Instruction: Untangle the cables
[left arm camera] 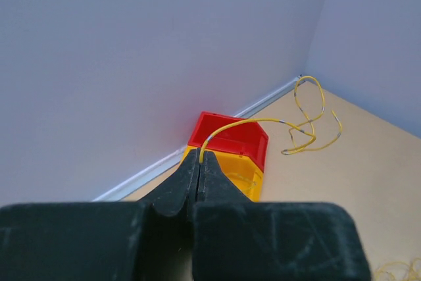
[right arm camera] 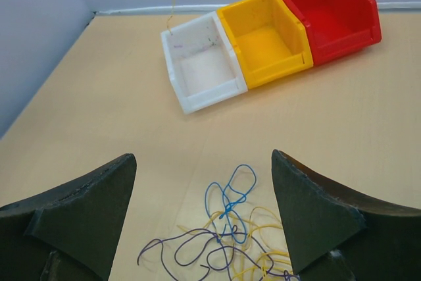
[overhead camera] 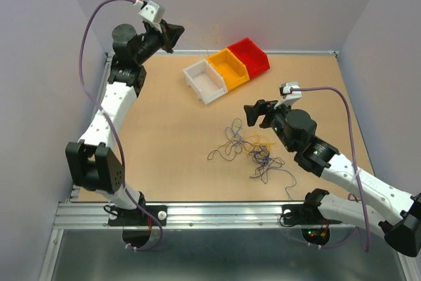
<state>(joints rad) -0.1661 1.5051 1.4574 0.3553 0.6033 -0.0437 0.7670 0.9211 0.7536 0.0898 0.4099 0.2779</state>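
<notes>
- The cables (overhead camera: pixel 253 153) lie in a loose knot of blue, dark purple and yellow loops on the table (overhead camera: pixel 164 149), near the middle and in front of the right arm.
- One yellow wire (left arm camera: pixel 306 123) is clear of the heap. The left gripper (left arm camera: pixel 199 159) is closed on one end of it, high up near the back left corner.
- From the right wrist view, the free end of that wire dangles by the far corner of the white bin (right arm camera: pixel 191 103). I cannot tell whether it touches.
- The right gripper (right arm camera: pixel 202 156) hangs over the knot with its jaws spread wide, holding nothing.
- I judge the step in hand to be parking the freed wire. The white bin, at the left end of the row, looks the natural home.
- To do it well, I would carry the pinch over the bin and lower it until the curls settle inside. I would only then release, since a springy wire can spill over the rim.
- For the next pick I would choose the blue loop standing proud at the far edge of the knot. I would close on a single strand and lift slowly, so the rest does not ride up.
</notes>
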